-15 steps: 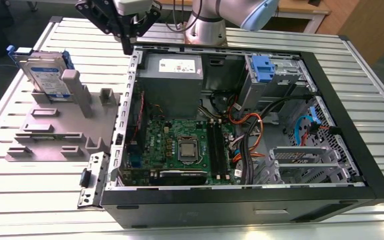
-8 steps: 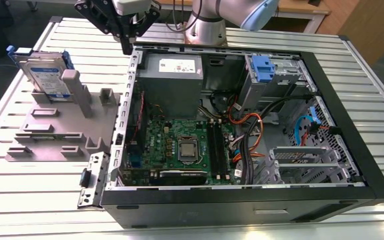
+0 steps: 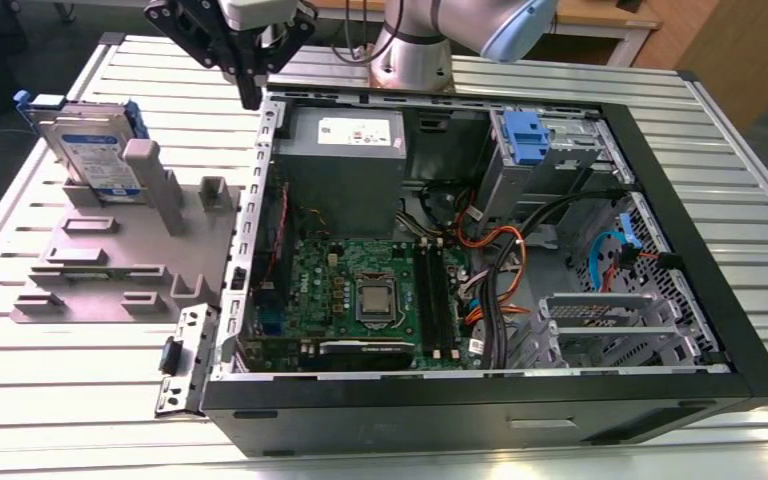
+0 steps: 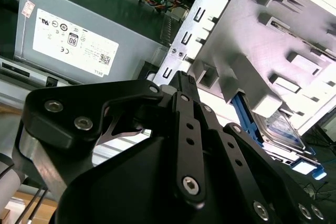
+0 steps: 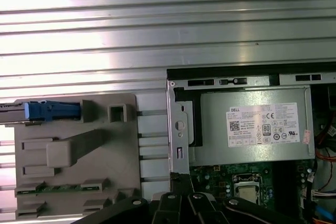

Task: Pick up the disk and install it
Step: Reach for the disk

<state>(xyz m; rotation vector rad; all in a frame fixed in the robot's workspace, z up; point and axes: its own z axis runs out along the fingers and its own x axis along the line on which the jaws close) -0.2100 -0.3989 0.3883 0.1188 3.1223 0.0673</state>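
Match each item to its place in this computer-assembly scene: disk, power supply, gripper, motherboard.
Items:
1. disk
2. power supply
3. gripper
4. motherboard

Places:
A. flat on the floor of the computer case
B. upright in the grey fixture, outside the case
C. above the case wall nearest the fixture
D. in a corner of the case, white sticker facing up

Pairs: 1-B, 2-D, 3-C, 4-A

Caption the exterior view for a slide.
Gripper, jaws shut, hovers at edge of open computer case; disk stands upright in grey holder.
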